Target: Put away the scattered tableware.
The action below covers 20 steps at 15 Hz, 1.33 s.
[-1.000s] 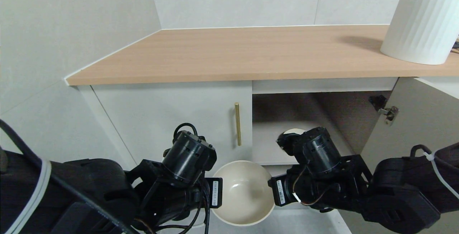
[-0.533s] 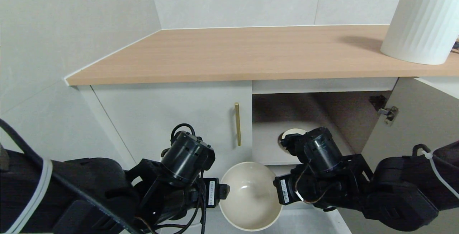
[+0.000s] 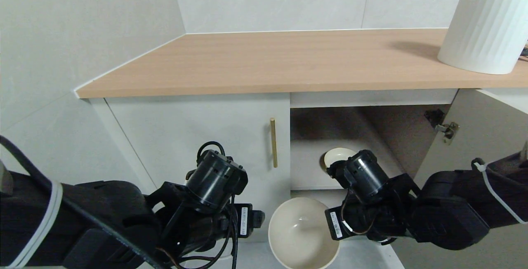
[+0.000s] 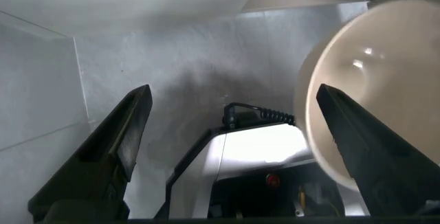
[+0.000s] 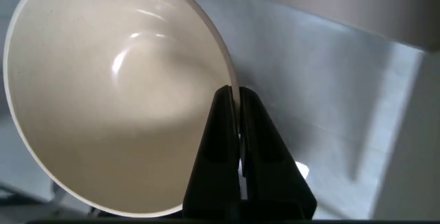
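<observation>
A cream bowl hangs low in front of the cabinet, with my right gripper shut on its right rim. The right wrist view shows that gripper pinching the bowl at its thin edge. My left gripper sits just left of the bowl and apart from it. It stands open with nothing between its fingers, and the bowl lies off beside one finger. A second small cream dish rests on the shelf inside the open cabinet.
The cabinet's left door, with a brass handle, is shut, while the right door swings open at the right. A white ribbed container stands on the wooden countertop. A wall closes off the left side.
My right gripper has carried the bowl to the right and lower, away from the left gripper, which stayed in place and no longer touches the bowl's rim.
</observation>
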Tool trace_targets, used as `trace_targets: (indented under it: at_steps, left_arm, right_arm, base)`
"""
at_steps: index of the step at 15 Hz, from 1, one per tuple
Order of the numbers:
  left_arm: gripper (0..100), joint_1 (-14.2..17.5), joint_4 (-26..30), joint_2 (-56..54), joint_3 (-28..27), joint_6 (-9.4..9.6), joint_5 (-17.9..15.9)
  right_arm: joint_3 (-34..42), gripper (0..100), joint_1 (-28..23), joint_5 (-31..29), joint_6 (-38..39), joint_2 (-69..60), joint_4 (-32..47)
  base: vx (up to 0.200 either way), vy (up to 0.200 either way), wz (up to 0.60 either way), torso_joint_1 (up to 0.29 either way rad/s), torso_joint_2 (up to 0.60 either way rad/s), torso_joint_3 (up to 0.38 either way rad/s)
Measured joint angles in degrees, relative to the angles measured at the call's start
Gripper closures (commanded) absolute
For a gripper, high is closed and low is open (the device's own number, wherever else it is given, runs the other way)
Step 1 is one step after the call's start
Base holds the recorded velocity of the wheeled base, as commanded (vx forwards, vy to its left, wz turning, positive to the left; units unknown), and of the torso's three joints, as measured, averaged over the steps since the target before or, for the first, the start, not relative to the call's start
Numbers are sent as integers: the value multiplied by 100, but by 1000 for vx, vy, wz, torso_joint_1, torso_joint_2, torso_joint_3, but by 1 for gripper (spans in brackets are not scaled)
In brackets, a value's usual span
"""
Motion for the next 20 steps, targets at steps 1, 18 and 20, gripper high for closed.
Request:
trace_targets:
  at_steps: [1,18,20]
  left_arm:
    - [0,0,-2,0,0,-2,0]
    - [0,-2,-16,-17,-11,-7,41]
    - [0,-2,-13,-12,-11,-7,41]
  right_arm:
    - [-79,100,-79,-165,0,77,41]
    - [-1480,100,-1801,-616,1741,1170,-1053]
    - [-1491,100,-1891,-728,1743,1212,-1321]
  base:
    - [0,0,0,0,0,0]
    - [0,0,0,0,0,0]
    - [0,0,0,0,0,0]
